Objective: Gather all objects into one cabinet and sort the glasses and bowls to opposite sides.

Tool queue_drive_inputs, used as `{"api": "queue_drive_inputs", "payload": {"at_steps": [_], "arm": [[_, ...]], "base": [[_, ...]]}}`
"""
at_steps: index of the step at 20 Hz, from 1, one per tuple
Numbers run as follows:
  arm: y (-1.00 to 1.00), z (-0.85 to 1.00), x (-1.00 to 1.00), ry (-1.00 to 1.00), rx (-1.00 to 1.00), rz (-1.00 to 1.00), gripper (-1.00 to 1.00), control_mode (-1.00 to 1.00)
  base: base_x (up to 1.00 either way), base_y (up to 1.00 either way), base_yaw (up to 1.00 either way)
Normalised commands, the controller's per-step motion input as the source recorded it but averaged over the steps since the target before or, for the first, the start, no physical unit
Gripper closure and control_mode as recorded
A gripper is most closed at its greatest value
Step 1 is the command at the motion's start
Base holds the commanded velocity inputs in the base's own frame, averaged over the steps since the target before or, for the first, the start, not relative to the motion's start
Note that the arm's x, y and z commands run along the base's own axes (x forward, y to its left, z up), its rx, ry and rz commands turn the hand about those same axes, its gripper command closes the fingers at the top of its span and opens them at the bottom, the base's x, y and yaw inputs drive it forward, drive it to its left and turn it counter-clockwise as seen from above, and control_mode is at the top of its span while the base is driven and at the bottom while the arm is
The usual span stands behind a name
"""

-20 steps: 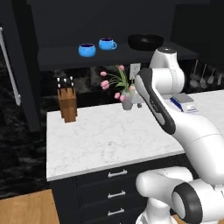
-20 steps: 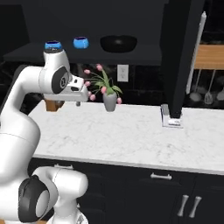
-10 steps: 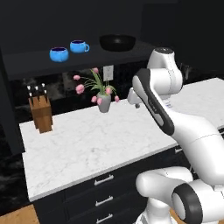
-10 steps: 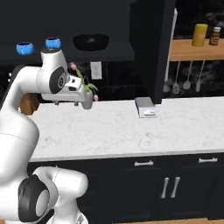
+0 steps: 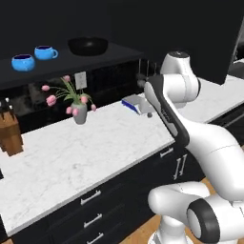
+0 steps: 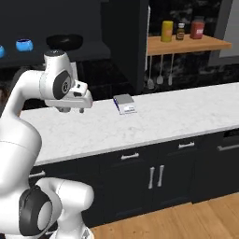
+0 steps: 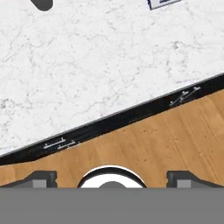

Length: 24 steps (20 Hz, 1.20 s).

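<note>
Black bowl (image 5: 87,45) on shelf beside blue mug (image 5: 45,52) | fingers (image 7: 40,178) spread wide, empty | no legible writing

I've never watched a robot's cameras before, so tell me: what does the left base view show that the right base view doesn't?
Left base view alone: a grey vase of pink tulips and a brown wooden knife block. Right base view alone: a wooden wall shelf carrying a yellow jar. Both share the white marble counter, a wide black bowl on the dark shelf, and a small white scale.
</note>
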Motion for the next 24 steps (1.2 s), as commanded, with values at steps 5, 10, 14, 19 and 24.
{"api": "queue_drive_inputs", "payload": {"at_steps": [5, 10, 14, 19, 24], "arm": [[0.00, 0.00, 0.00, 0.00, 0.00, 0.00, -1.00, 1.00], [0.00, 0.00, 0.00, 0.00, 0.00, 0.00, -1.00, 1.00], [0.00, 0.00, 0.00, 0.00, 0.00, 0.00, -1.00, 1.00], [0.00, 0.00, 0.00, 0.00, 0.00, 0.00, -1.00, 1.00], [0.00, 0.00, 0.00, 0.00, 0.00, 0.00, -1.00, 1.00]], "base": [[-0.72, 0.00, -0.32], [-0.75, 0.00, -0.31], [-0.49, 0.00, -0.37], [-0.41, -0.04, -0.41], [-0.37, -0.04, -0.42]]}}
